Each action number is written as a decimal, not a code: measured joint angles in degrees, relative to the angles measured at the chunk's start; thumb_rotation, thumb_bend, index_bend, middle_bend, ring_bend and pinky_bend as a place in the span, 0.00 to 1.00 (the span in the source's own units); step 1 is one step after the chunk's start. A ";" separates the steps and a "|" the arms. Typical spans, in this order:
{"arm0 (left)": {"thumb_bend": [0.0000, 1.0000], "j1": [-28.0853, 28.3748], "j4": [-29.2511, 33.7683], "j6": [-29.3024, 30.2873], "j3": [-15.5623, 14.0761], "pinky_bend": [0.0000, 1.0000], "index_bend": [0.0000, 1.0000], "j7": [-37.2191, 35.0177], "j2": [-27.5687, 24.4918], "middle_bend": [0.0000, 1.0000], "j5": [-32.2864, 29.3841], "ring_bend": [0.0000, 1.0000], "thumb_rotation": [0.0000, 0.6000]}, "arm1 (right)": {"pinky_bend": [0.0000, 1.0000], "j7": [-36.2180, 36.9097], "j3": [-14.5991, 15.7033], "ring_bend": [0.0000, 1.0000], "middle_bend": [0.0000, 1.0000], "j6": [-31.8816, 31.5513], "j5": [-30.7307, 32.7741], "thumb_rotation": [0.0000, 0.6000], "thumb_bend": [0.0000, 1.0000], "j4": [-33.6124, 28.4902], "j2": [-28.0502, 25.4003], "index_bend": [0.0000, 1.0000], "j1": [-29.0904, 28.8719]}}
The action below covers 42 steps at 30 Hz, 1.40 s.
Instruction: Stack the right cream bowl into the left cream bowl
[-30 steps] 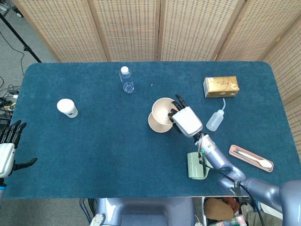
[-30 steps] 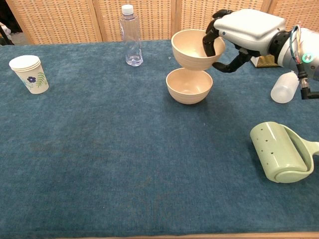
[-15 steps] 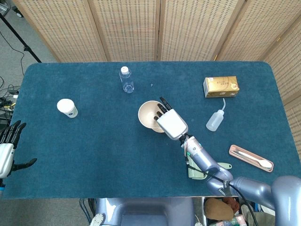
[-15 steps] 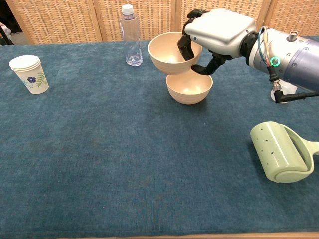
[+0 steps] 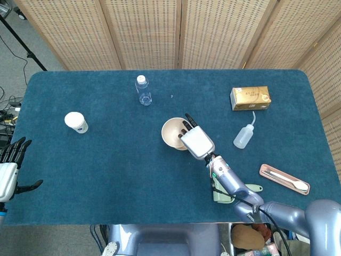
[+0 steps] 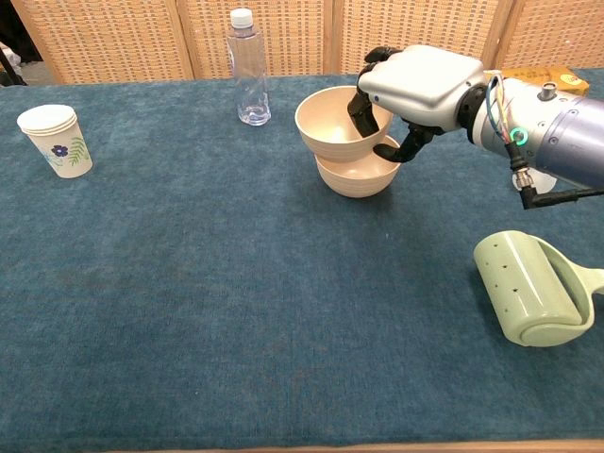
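One cream bowl (image 6: 355, 177) stands on the blue cloth at the table's middle. My right hand (image 6: 415, 87) (image 5: 195, 140) grips a second cream bowl (image 6: 332, 125) (image 5: 173, 132) by its right rim, fingers inside and thumb outside. This bowl sits low over the standing one, tilted and shifted slightly left; I cannot tell whether they touch. In the head view the upper bowl hides the lower one. My left hand (image 5: 9, 169) hangs at the table's left edge with fingers spread and nothing in it.
A clear bottle (image 6: 247, 68) stands behind the bowls, a paper cup (image 6: 55, 140) at the far left. A green lint roller (image 6: 536, 289) lies front right. A squeeze bottle (image 5: 244, 135), a tan box (image 5: 250, 98) and a spoon tray (image 5: 284, 178) occupy the right side.
My right hand has carried the bowl left from above the standing bowl, then back right and down, so it now sits low over that bowl. The left hand has stayed put.
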<state>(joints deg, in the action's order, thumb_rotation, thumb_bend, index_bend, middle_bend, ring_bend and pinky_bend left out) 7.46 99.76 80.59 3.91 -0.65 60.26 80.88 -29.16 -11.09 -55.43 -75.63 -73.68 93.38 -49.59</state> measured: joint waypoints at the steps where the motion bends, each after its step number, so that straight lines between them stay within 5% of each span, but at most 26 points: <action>1: 0.00 -0.01 -0.02 0.02 0.01 0.00 0.00 0.00 0.00 0.00 -0.04 0.00 1.00 | 0.00 -0.06 0.03 0.19 0.49 0.11 0.18 1.00 0.62 0.14 0.10 0.64 -0.02; 13: 0.00 0.10 0.14 -0.24 -0.01 0.00 0.00 0.17 0.00 0.00 -0.28 0.00 1.00 | 0.00 -0.15 0.25 0.19 0.47 0.96 2.17 1.00 0.62 0.96 0.46 0.62 0.08; 20: 0.00 0.03 0.22 -0.17 0.05 0.00 0.00 -0.03 0.02 0.00 -0.52 0.00 1.00 | 0.00 0.69 0.55 0.17 0.31 1.51 2.53 1.00 0.62 1.02 0.55 0.41 0.17; 31: 0.00 0.05 0.42 -0.23 0.03 0.00 0.00 -0.14 -0.10 0.00 -0.51 0.00 1.00 | 0.00 0.65 1.11 0.13 0.23 1.19 2.68 1.00 0.61 -0.80 -0.40 0.33 0.69; 38: 0.00 0.05 0.43 -0.22 -0.01 0.00 0.00 -0.03 -0.09 0.00 -0.48 0.00 1.00 | 0.00 0.28 1.38 0.00 0.00 0.08 2.75 1.00 0.62 -5.05 -2.74 0.02 1.67; 42: 0.00 -0.01 0.54 -0.07 -0.06 0.00 0.00 0.02 -0.05 0.00 -0.36 0.00 1.00 | 0.00 -0.07 2.04 0.00 0.00 0.70 3.00 1.00 0.62 -10.55 -6.06 0.00 2.20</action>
<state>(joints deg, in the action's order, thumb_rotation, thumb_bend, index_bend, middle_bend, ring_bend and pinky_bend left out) 7.45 100.30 80.52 3.84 -0.63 60.22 80.52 -29.23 -9.05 -54.73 -72.63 -84.23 87.33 -47.39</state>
